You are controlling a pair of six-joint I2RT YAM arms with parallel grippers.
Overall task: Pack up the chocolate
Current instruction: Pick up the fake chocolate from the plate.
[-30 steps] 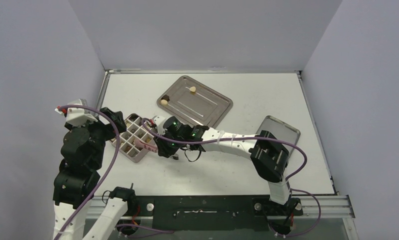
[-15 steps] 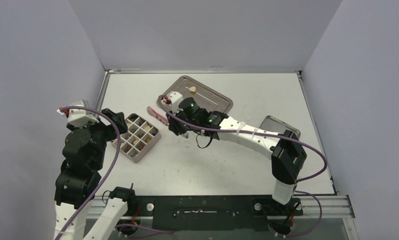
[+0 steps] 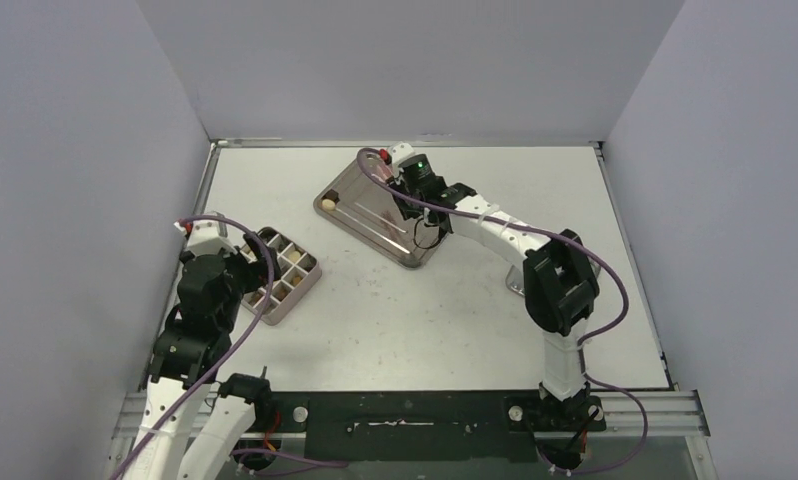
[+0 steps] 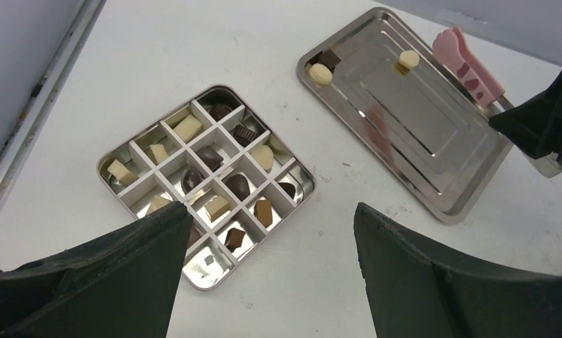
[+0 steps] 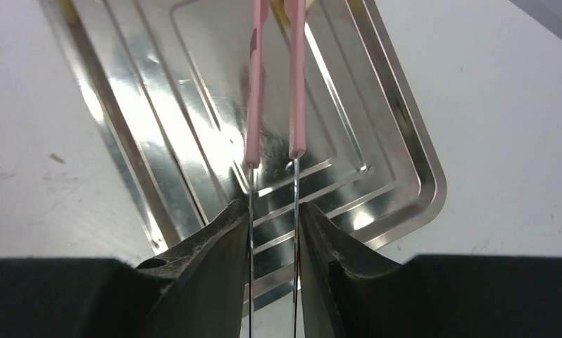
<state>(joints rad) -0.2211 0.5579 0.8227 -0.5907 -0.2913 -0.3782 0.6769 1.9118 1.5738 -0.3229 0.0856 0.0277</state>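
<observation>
The right fingers [image 5: 218, 239] pinch the thin wire handles of the pink tongs [image 5: 255, 84], whose arms stand slightly apart over the steel tray [image 5: 398, 162]. A second ago these fingers were over the box, and half a second ago at the tray's near left edge. They have since swung to its far side. The left fingers [image 4: 123, 260] are spread wide and have moved right, in over the box [image 4: 303, 176], which lies below them on the tabletop [image 4: 194, 56]. Most chocolate [image 4: 210, 156] fills the box's cells. Three pieces remain on the tray, beyond the left fingers and beside the tongs' tips.
</observation>
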